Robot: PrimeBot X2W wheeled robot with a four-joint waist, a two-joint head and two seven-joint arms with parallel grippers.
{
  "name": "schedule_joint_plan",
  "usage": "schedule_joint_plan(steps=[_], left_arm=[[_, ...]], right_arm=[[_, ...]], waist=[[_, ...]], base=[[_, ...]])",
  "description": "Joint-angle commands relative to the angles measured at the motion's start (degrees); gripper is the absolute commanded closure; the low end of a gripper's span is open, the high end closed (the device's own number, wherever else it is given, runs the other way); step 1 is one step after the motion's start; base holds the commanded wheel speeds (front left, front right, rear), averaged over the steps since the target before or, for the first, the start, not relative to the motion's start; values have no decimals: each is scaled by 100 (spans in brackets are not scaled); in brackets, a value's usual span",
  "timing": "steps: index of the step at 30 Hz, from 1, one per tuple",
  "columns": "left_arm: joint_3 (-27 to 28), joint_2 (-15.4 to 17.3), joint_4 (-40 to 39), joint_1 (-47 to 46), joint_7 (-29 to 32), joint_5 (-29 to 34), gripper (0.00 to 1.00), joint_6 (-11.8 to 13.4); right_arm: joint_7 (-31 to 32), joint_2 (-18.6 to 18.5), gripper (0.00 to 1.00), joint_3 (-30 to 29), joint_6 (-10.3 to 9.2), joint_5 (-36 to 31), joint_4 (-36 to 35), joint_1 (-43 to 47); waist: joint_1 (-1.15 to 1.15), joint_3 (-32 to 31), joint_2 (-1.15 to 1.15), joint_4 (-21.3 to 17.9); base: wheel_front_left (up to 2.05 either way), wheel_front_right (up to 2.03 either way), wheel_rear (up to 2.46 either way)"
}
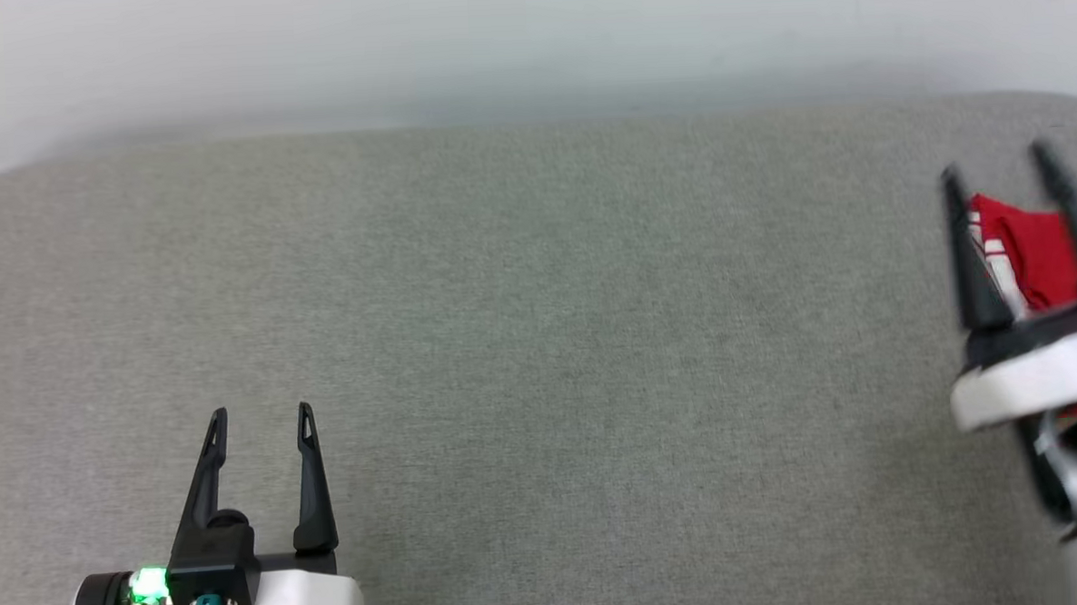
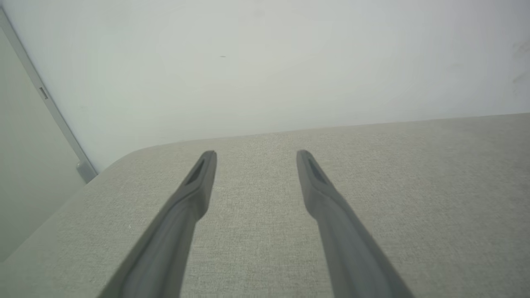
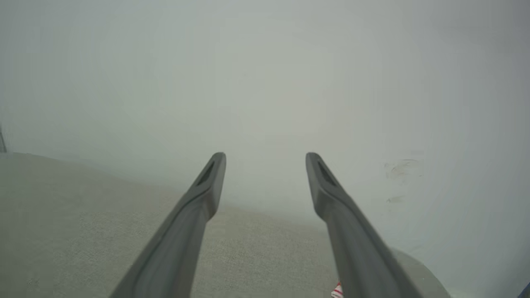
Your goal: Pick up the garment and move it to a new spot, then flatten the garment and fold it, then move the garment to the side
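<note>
The garment (image 1: 1032, 249), red cloth with a white, red-striped edge, lies folded at the far right edge of the grey surface, mostly hidden behind my right gripper (image 1: 996, 162). That gripper hangs above it, open, with nothing between its fingers. A small red-and-white scrap of the garment (image 3: 338, 291) peeks in at the bottom of the right wrist view, beside the open right gripper (image 3: 265, 159). My left gripper (image 1: 262, 415) stands open at the lower left, far from the garment, over bare fabric; in the left wrist view the left gripper (image 2: 256, 155) holds nothing.
The grey fabric-covered surface (image 1: 540, 339) spans the head view, with rounded far corners. A pale wall (image 1: 527, 39) runs behind it. A grey vertical strip (image 2: 49, 103) stands on the wall past the surface's far left corner.
</note>
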Motion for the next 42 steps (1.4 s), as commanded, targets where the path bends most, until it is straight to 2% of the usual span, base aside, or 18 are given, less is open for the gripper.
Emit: schedule_joint_plan(steps=[1,5,18,33,34,38,42], left_arm=[[20,-18,30,72,-12,-15,0,-24],[50,-58,119,142,-12,-9,0,-85],[88,-159,384,498,-12,-2,0,-284],[149,-283,451,630,-12,8,0,-475],[153,-288,457,638,-12,1,100,-490],[148,-307,626,589,15,-112,100,-504],[194,-316,670,513,126,-633,100,-577]], right_arm=[[-50,147,0,35,-6,-13,-42,260],[-136,432,0,21,-7,55,-84,791],[-247,1003,0,-342,-7,-10,-302,2249],[-173,1252,0,-399,-6,-169,-577,2659],[-165,1255,100,-402,-6,-171,-574,2662],[-176,1239,100,-378,0,-74,-384,2612],[-74,1236,100,-377,0,434,-330,2548]], waist=[[1,-137,0,89],[1,-305,0,155],[1,-784,0,236],[1,-914,0,219],[1,-918,0,218],[1,-918,0,218],[1,-915,0,217]], base=[[0,0,0],[0,0,0],[0,0,0],[0,0,0],[0,0,0],[0,0,0],[0,0,0]])
